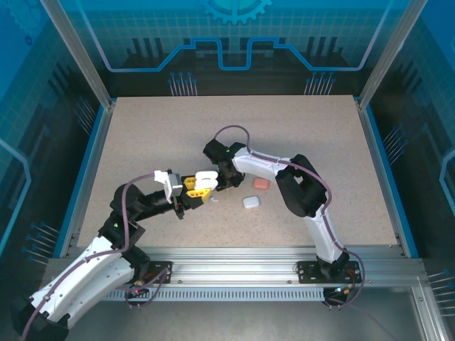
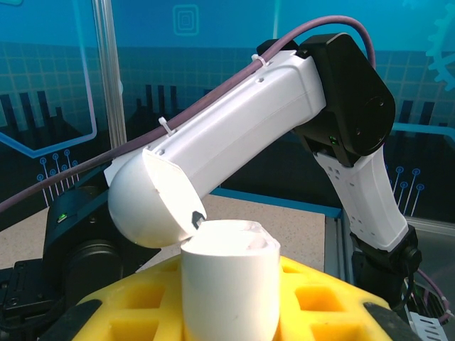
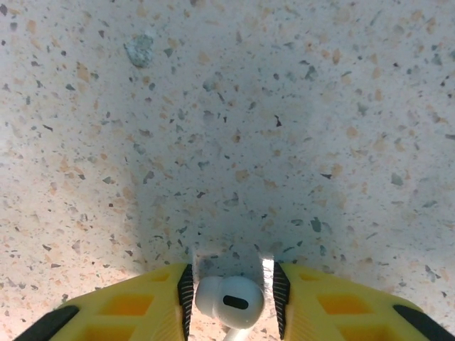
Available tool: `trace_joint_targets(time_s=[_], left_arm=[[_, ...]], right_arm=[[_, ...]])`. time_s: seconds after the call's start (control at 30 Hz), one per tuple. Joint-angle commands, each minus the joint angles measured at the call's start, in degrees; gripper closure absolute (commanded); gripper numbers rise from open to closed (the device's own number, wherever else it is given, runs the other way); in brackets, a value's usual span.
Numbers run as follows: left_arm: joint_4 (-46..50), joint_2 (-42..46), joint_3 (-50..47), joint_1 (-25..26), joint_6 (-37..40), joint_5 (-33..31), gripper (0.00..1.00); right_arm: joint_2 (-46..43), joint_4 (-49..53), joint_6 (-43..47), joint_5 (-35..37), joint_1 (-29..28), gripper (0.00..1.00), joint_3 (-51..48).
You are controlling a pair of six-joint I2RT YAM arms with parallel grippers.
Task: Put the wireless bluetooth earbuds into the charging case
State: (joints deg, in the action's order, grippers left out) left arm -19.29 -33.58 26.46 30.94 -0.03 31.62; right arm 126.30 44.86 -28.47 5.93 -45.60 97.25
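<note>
The right end effector [image 3: 231, 290], closing on a white earbud [image 3: 229, 300] (stem apparently toward its wrist), hangs just right of the open case [image 2: 227, 273] gripped by the left end effector [image 2: 227, 309].

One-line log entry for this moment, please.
left gripper: shut on open charging case | right gripper: closing on white earbud, over table | earbud not yet in case | pink case, white case: on table

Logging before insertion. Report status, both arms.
Left gripper shut on open case. Right gripper closing on white earbud. Pink case, loose white case lie clear of both.
</note>
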Motion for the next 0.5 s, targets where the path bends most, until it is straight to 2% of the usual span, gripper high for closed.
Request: trace_joint_targets(time_s=[0.0, 0.17, 0.47], left_arm=[[0.00, 0.68, 0.35, 0.44, -0.02, -1.08, 0.85], [0.26, 0.76, 0.35, 0.41, -0.04, -1.34, 0.85], [-0.71, 0.89, -0.77, 0.42, -1.30, -2.52, 0.85]], right_arm=[[1.67, 2.82, 0.67, -0.25, -1.03, 0.64, 1.58], [0.91, 3.05, 1.07, 0.25, -1.33, 0.69, 1.31], [-4.09, 1.07, 1.53, 2.14, -0.91, 0.72, -2.04]])
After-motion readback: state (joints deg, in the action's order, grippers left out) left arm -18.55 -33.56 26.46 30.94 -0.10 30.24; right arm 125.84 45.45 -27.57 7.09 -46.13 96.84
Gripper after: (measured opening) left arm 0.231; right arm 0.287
